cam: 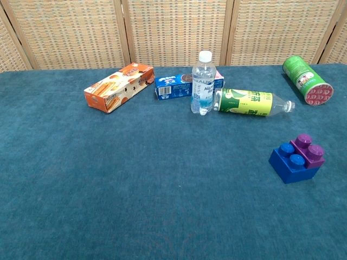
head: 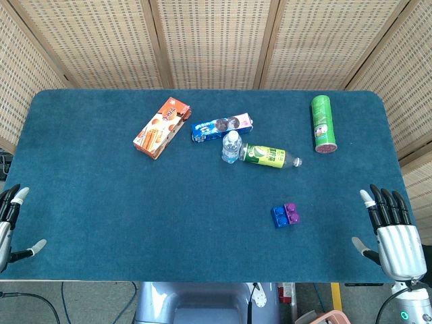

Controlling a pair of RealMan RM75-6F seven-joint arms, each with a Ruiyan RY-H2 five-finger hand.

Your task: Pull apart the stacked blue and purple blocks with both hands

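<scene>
The blue block [head: 279, 216] and purple block [head: 291, 212] sit joined side by side on the blue tablecloth, right of centre near the front; the chest view shows the blue block [cam: 289, 161] and purple block [cam: 309, 150] at the right. My right hand [head: 391, 229] hovers at the table's front right corner, fingers spread and empty, well right of the blocks. My left hand [head: 10, 219] shows partly at the front left edge, fingers apart, holding nothing. Neither hand appears in the chest view.
An orange biscuit box [head: 161, 127], a blue cookie box [head: 221, 127], an upright water bottle [head: 231, 146], a lying green tea bottle [head: 268, 156] and a lying green chips can [head: 322, 123] fill the table's far half. Wicker screens stand behind.
</scene>
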